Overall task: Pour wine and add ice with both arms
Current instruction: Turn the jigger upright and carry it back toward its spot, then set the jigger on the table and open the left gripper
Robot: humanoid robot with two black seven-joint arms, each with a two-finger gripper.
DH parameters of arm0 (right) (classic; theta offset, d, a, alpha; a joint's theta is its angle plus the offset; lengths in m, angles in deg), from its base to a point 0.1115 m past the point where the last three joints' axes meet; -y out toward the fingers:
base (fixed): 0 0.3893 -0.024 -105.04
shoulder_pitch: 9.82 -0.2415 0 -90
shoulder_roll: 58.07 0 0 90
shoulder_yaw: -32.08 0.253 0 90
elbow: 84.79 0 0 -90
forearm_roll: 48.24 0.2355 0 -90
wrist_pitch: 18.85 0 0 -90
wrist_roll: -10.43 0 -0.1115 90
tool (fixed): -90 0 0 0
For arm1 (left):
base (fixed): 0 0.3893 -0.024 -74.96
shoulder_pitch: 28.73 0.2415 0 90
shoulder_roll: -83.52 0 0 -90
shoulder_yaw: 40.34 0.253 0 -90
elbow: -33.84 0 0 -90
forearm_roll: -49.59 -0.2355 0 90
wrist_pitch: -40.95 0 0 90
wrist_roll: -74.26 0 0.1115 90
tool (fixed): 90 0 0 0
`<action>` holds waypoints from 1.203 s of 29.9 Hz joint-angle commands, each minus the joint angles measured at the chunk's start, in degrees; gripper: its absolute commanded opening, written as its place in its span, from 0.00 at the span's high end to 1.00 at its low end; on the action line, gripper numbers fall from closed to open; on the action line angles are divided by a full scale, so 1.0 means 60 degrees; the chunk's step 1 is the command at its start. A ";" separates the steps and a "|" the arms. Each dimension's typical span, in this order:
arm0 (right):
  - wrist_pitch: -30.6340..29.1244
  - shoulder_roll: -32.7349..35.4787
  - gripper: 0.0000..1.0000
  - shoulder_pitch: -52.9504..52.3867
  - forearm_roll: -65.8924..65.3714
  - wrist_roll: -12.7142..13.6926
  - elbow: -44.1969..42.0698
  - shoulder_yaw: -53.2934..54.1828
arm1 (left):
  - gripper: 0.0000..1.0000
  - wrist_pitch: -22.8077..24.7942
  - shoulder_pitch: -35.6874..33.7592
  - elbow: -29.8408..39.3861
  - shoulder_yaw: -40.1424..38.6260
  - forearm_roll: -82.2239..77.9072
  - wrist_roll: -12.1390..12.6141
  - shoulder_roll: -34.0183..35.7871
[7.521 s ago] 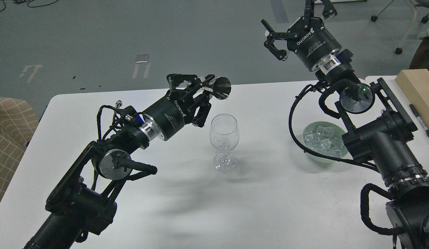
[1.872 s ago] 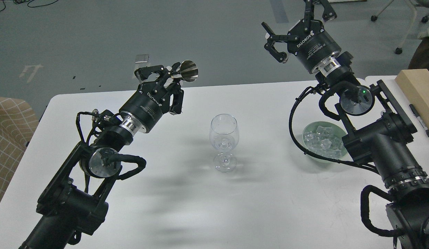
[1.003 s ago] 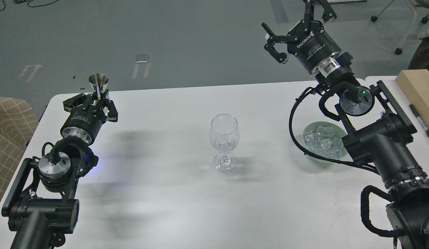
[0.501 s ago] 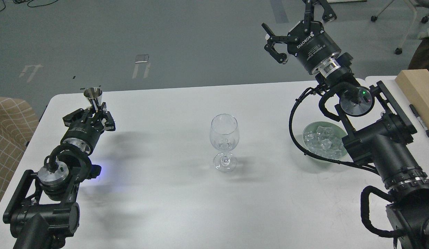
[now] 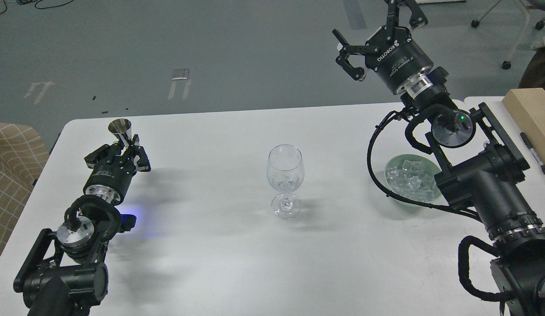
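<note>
Ice [image 5: 411,179] sits heaped in our bowl [image 5: 394,194] at the right of the surface [image 5: 237,259], right under our right arm, handy for a scoop. Our right claw [image 5: 377,24] hangs high above it, fingers spread wide and holding nothing, just staying still. Our left claw [image 5: 125,147] is clamped on the jigger [image 5: 120,130], kept upright near the far left edge, well apart from the glass [image 5: 285,177] standing mid-surface between both arms.
</note>
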State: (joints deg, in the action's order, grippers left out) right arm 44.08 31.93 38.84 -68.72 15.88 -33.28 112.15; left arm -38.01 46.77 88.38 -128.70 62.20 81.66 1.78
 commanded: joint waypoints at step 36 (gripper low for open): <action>0.0015 0.0000 0.00 -0.0010 0.0000 0.0001 -0.0001 0.0000 | 0.11 0.0019 0.0000 -0.0170 0.0077 -0.0139 -0.0149 0.0001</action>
State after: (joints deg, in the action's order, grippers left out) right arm 44.16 31.93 38.78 -68.73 15.88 -33.28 112.15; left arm -37.96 46.77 87.19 -128.31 61.44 81.06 1.84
